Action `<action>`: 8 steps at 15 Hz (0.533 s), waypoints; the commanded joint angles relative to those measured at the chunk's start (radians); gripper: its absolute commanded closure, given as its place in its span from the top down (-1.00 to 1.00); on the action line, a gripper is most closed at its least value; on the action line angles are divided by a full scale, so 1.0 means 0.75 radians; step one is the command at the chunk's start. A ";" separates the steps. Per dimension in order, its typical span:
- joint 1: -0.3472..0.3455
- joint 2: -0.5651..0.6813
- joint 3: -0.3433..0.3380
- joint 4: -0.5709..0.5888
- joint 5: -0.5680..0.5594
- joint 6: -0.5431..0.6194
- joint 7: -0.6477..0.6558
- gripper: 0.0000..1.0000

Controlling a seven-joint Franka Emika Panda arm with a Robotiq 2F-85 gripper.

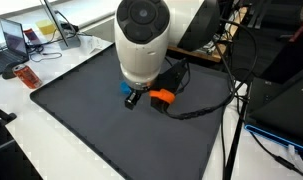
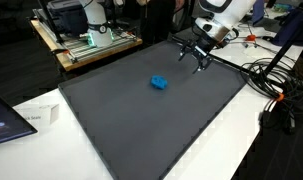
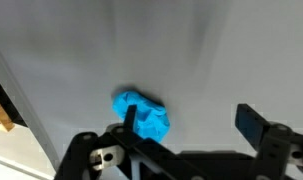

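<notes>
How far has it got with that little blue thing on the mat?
Nothing looks done: the blue lump lies free on the dark mat. In hand: the claw hangs open in the air, apart from it. Left, probably: reaching it, closing on it and lifting.

Crumpled blue lump point(image 3: 141, 118) looked matt, perhaps cloth or foam, dark grey mat point(image 2: 141, 120) was smooth and mostly matt, gripper point(image 3: 189, 125) was dull black, arm shell point(image 1: 143, 40) was glossy white plastic.

The arm point(image 1: 143, 40) was white with smooth, round joints; the claw point(image 3: 191, 120) was black, with a black cable point(image 1: 206, 108) near it.
</notes>
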 commanded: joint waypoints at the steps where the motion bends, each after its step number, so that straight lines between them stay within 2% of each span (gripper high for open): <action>1: 0.024 0.081 -0.024 0.121 0.004 -0.074 0.080 1.00; 8: 0.061 0.139 -0.073 0.208 -0.053 -0.195 0.187 1.00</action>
